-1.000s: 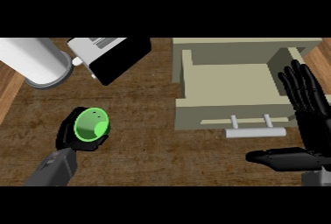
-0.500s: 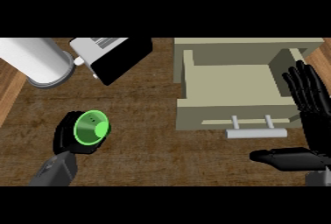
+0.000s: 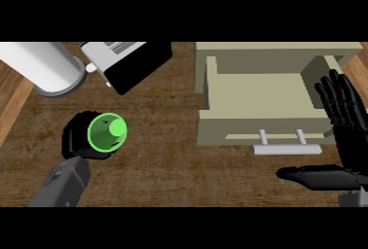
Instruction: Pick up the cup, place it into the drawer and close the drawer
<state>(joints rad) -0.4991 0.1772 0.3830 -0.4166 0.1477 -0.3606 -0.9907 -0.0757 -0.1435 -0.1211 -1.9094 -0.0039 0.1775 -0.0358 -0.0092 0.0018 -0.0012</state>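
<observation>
Presently the cup is gripped by the left hand at the left of the bench, the right hand resting open beside the open drawer; a lift and carry into it is judged due next.

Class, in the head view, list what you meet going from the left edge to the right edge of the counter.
white cylinder → green cup → open drawer → right hand. The black appliance is left out, as it sits above the cup in the same stretch.
</observation>
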